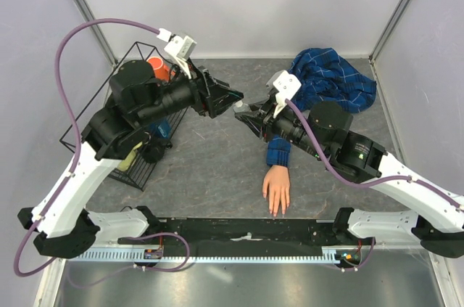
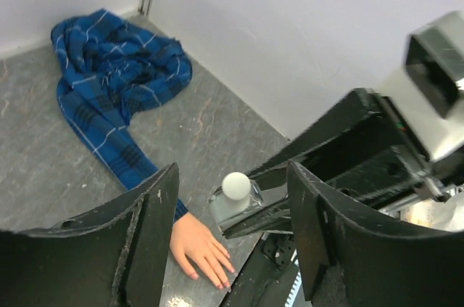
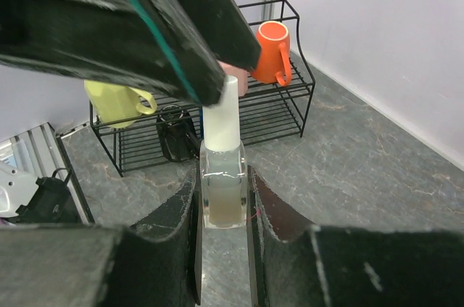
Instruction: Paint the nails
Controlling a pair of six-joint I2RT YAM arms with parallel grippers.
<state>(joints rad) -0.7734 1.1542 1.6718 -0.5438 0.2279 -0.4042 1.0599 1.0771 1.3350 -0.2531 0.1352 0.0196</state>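
The pale peach mannequin hand [image 1: 276, 189] lies palm down near the table's front, and its tiny nails [image 1: 276, 212] point at the front edge. Its blue plaid sleeve [image 1: 278, 150] runs back to a crumpled pile [image 1: 333, 78]. The hand also shows in the left wrist view [image 2: 197, 243]. My right gripper [image 1: 243, 111] is shut on a small clear bottle [image 3: 223, 194] with a white cap [image 3: 221, 115] and holds it upright above the table. My left gripper [image 1: 230, 96] is open, with its jaws spread to either side of the cap [image 2: 236, 185]. One left finger [image 3: 145, 24] is beside the cap.
A black wire rack [image 3: 283, 115] stands at the far left and holds an orange mug [image 3: 270, 53], a yellow mug [image 3: 116, 96] and a dark item [image 3: 174, 133]. The rack [image 1: 134, 176] lies partly under my left arm. A black rail [image 1: 246, 231] runs along the near edge.
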